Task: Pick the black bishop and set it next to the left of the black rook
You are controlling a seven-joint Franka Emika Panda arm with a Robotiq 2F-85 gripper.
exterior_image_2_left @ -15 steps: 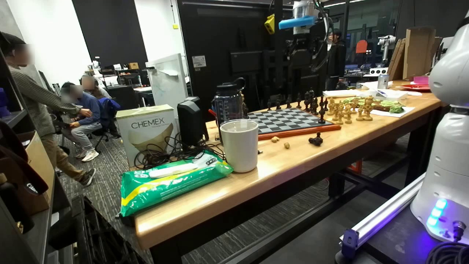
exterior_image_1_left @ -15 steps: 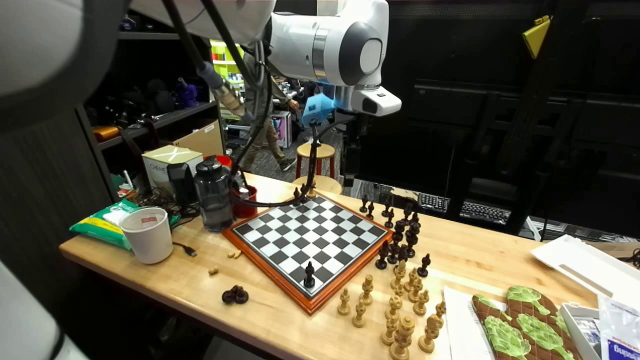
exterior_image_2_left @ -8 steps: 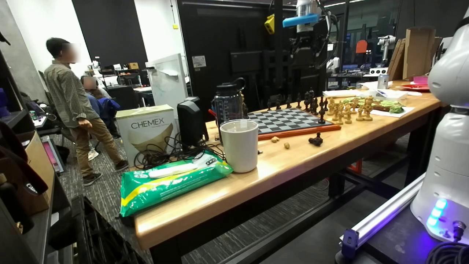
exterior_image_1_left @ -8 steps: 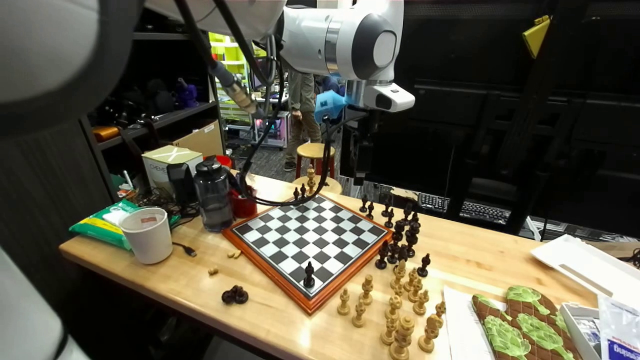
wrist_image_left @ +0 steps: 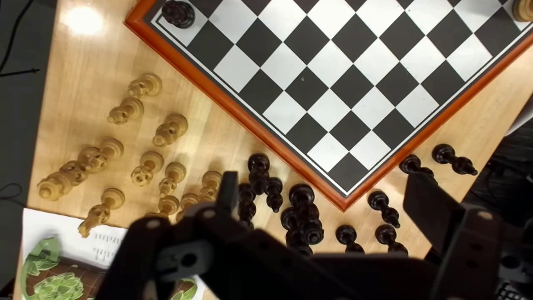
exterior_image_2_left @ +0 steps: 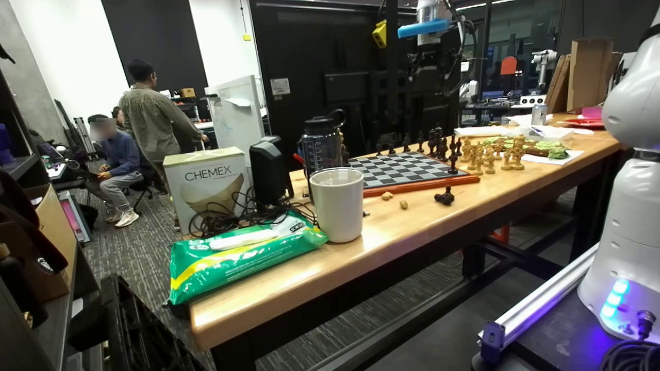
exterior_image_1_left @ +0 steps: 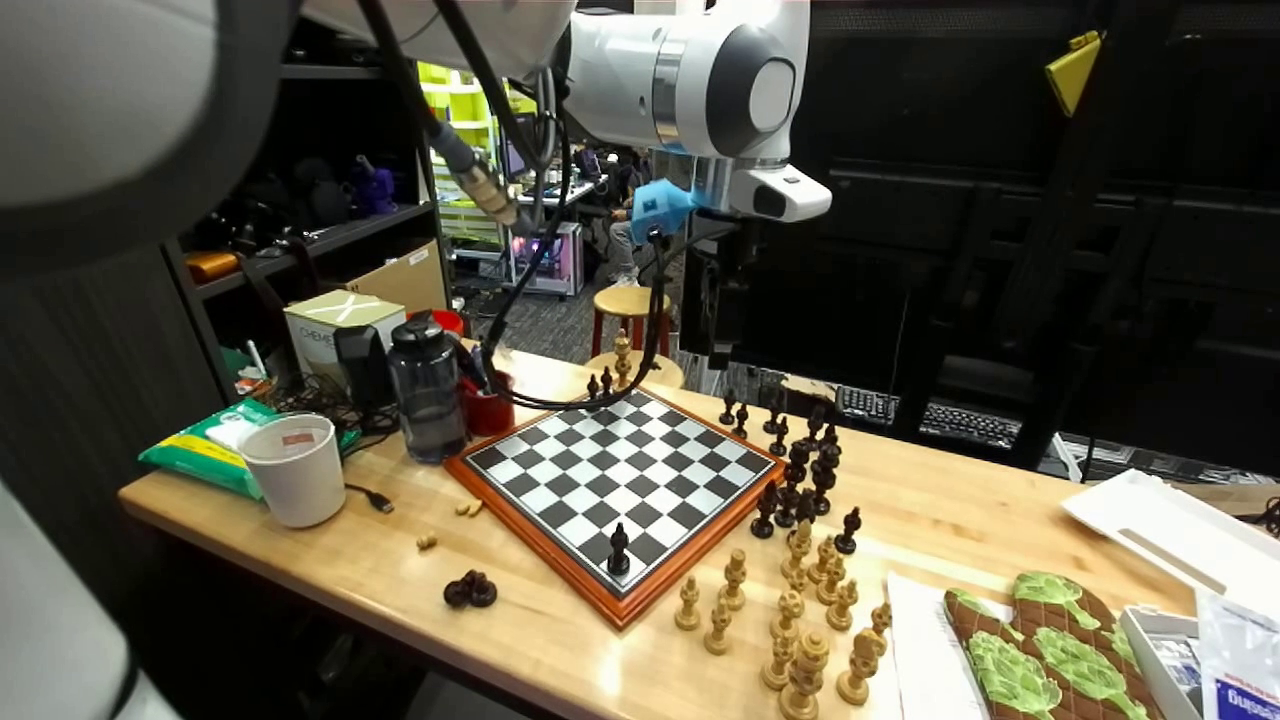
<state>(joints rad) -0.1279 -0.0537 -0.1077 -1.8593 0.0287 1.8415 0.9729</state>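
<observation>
Gripper (wrist_image_left: 322,192) hangs with jaws wide apart. Below it, black chessmen (wrist_image_left: 307,212) cluster beside the chessboard (wrist_image_left: 354,85), a black chess piece (wrist_image_left: 178,13) on its corner square

One chessboard (exterior_image_1_left: 620,475) — and on its near corner in an exterior view, one lone black piece (exterior_image_1_left: 619,550)! At the far corner, one lone pale piece (exterior_image_1_left: 622,357), with two dark pieces (exterior_image_1_left: 592,387) near it. Over to the wrist view for the crowd alongside: at least ten black pieces (wrist_image_left: 302,194), at least ten pale pieces (wrist_image_left: 177,123), and they overlap, so that's as exact as the tally gets. Quickly through the singles — one white cup (exterior_image_2_left: 337,206), one water bottle (exterior_image_1_left: 427,395), one Chemex carton (exterior_image_2_left: 206,188), one green packet (exterior_image_2_left: 247,257), one USB plug (exterior_image_1_left: 380,503). Further back, two stool seats (exterior_image_1_left: 632,301); and across the room at least three people (exterior_image_2_left: 154,116), one standing, one seated, one mostly hidden.
</observation>
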